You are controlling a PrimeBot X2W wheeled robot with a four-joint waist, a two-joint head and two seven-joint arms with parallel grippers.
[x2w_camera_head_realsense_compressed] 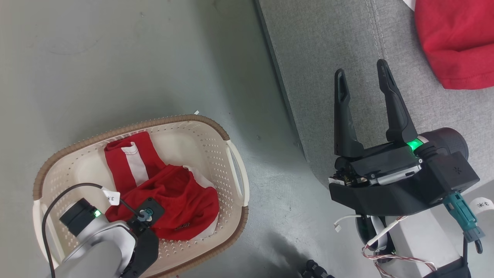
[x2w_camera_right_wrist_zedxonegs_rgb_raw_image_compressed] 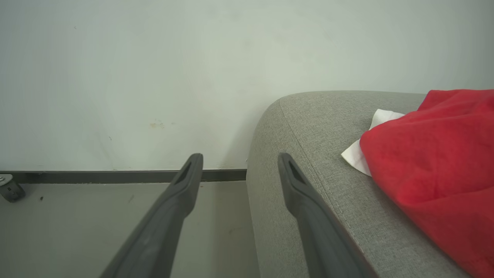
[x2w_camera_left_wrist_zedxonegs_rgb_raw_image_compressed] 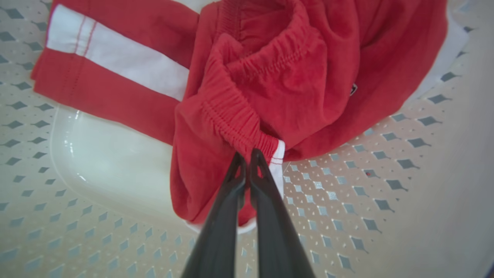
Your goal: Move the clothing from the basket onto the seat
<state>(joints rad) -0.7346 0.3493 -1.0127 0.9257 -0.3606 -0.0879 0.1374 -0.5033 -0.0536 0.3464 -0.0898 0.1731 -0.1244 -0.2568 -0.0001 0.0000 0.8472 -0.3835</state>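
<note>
**Left gripper pinches the clothing in the basket; one piece lies on the seat**

Closest to the robot, the basket (x2w_camera_head_realsense_compressed: pixel 208 123) stands on the grey floor (x2w_camera_head_realsense_compressed: pixel 115 58), and the left arm reaches down into it. In the left wrist view, the left gripper (x2w_camera_left_wrist_zedxonegs_rgb_raw_image_compressed: pixel 247 156) has its two dark fingers pressed together, with the tips nipping the elastic waistband of the clothing (x2w_camera_left_wrist_zedxonegs_rgb_raw_image_compressed: pixel 270 77) just where a bit of white trim shows. The clothing is a crumpled bright-red heap on the basket's perforated bottom, with a white-striped leg spread out to one side.

Further along on the robot's right, the right gripper (x2w_camera_head_realsense_compressed: pixel 361 69) hangs above the near edge of the seat (x2w_camera_head_realsense_compressed: pixel 328 46). Its fingers are spread wide with nothing between them. One finger is over the grey cushion and the other is out past its rounded corner.

Beyond the fingertips, a red garment (x2w_camera_head_realsense_compressed: pixel 455 38) lies on the seat, with a white piece (x2w_camera_right_wrist_zedxonegs_rgb_raw_image_compressed: pixel 366 150) poking out from beneath it. Behind it all is a pale wall (x2w_camera_right_wrist_zedxonegs_rgb_raw_image_compressed: pixel 154 58).
</note>
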